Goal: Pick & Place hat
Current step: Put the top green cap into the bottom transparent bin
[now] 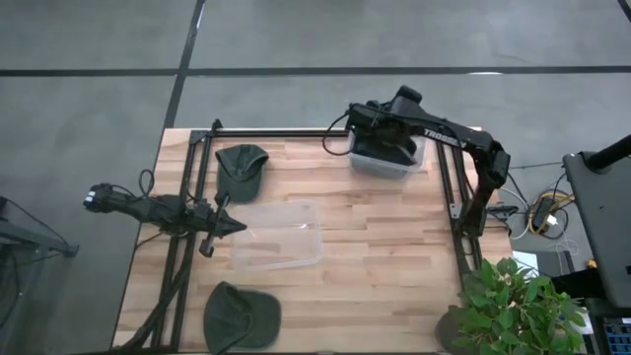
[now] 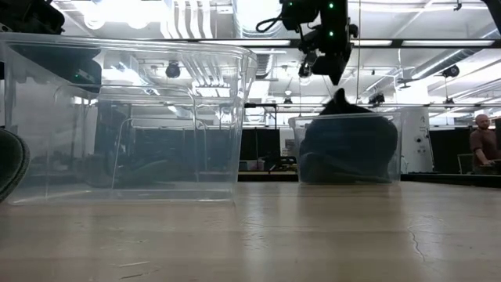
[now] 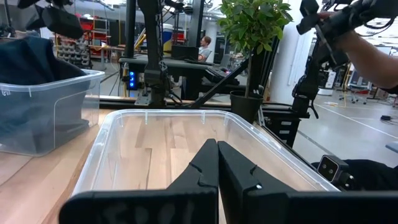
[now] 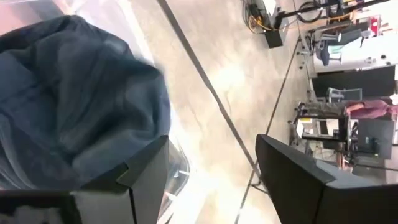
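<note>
Two olive-green hats lie flat on the table, one [image 1: 242, 168] toward the far left, one [image 1: 242, 316] at the near edge. A small clear bin [image 1: 386, 156] at the far edge holds dark blue hats [image 2: 348, 145] [image 4: 68, 99]. My right gripper [image 1: 370, 123] [image 2: 329, 72] [image 4: 212, 140] hovers open just above that pile, with nothing between its fingers. My left gripper [image 1: 222, 227] [image 3: 217, 168] is shut and empty, level at the left wall of a larger clear bin [image 1: 278, 235] [image 3: 168, 118] at the table's middle.
A black frame [image 1: 296, 131] runs along the far edge and down both sides of the table. A potted plant [image 1: 513, 306] stands off the near right corner. Bare wood lies to the right of the middle bin. A person [image 2: 485, 141] sits in the room behind.
</note>
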